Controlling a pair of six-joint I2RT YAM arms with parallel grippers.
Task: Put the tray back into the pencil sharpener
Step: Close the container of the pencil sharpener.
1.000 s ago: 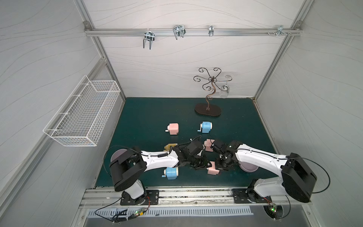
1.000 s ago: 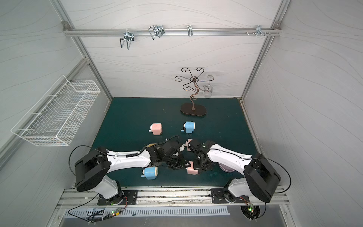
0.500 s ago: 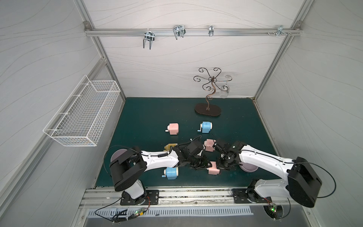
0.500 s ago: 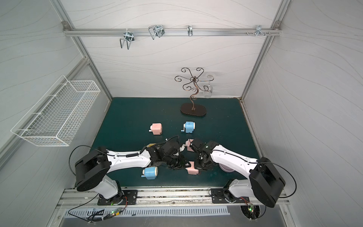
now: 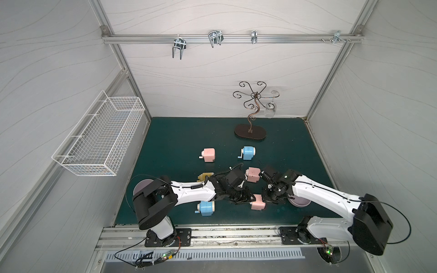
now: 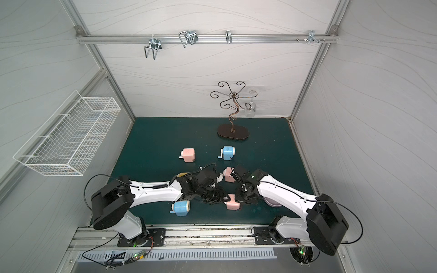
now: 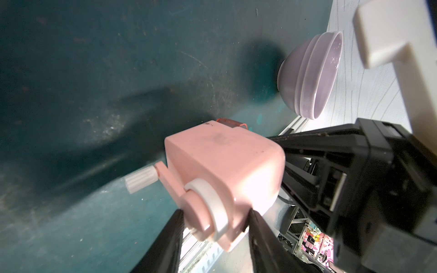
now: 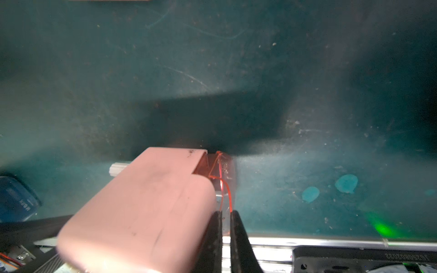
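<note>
**Low and central on the teal surface (image 5: 179, 141): pink sharpener (image 5: 258, 203) gripped, tray (image 8: 223, 172) part-way in**

Low in the middle of both top views, the sharpener sits between the two arms, which reach in from the left and right edges of the frame. It is a pink box with rounded corners and a few dark specks on its top face. One end carries a white ring, a pink crank arm and a white ribbed knob.

The left end effector (image 7: 216, 212) is clenched on that crank end. Its black fingers (image 7: 170, 238) press the sharpener's two sides at the bottom of the left wrist view.

The tray sits in the opposite end, mostly inside, with a short stretch sticking out. It is clear plastic with a reddish tint, and a thin red thread (image 8: 222, 189) is looped around it.

The right end effector (image 8: 225, 214) is at this tray end, low in the centre of the right wrist view. Its fingers stand close together with only a narrow slit between them. The thread and the tray's edge run down into that slit. I cannot tell whether the fingers are pinching them or have let go.

A lilac bowl (image 7: 309, 75) stands on the surface near the sharpener, in the upper right of the left wrist view. A blue sharpener (image 5: 206, 208) lies to the lower left of the pink one.
</note>
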